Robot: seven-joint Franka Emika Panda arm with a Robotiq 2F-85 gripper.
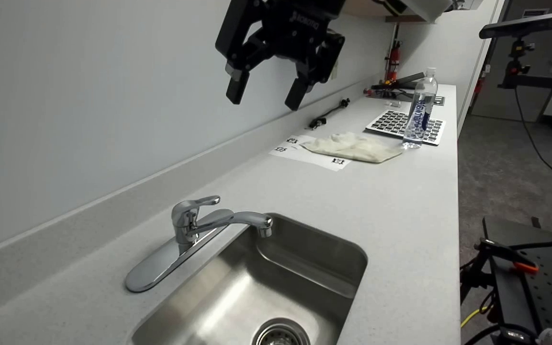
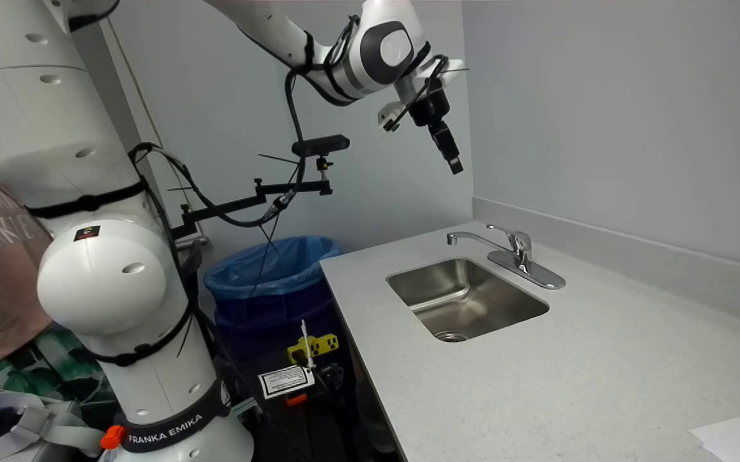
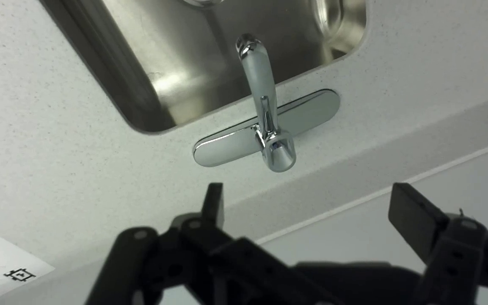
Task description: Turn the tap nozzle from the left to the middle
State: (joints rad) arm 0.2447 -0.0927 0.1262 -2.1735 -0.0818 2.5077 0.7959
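The tap nozzle is a slim chrome spout, seen in both exterior views [image 1: 244,218] [image 2: 472,237]. It reaches out from the faucet, and in the wrist view [image 3: 261,74] its downturned tip is over the steel sink [image 3: 193,76]. In an exterior view the tip appears near the sink's far back corner. The short lever handle [image 1: 204,201] sits on top and overlaps the spout in the wrist view. My gripper [image 1: 267,93] is open and empty, high above the counter and apart from the faucet. It also shows in the wrist view [image 3: 307,190] and an exterior view [image 2: 454,163].
The wall and backsplash [image 1: 161,177] run close behind the faucet. Farther along the counter are a cloth [image 1: 352,147], marker papers [image 1: 314,155], a water bottle [image 1: 421,110] and a panel with dark squares [image 1: 388,122]. A blue-lined bin [image 2: 267,269] stands beyond the counter's end.
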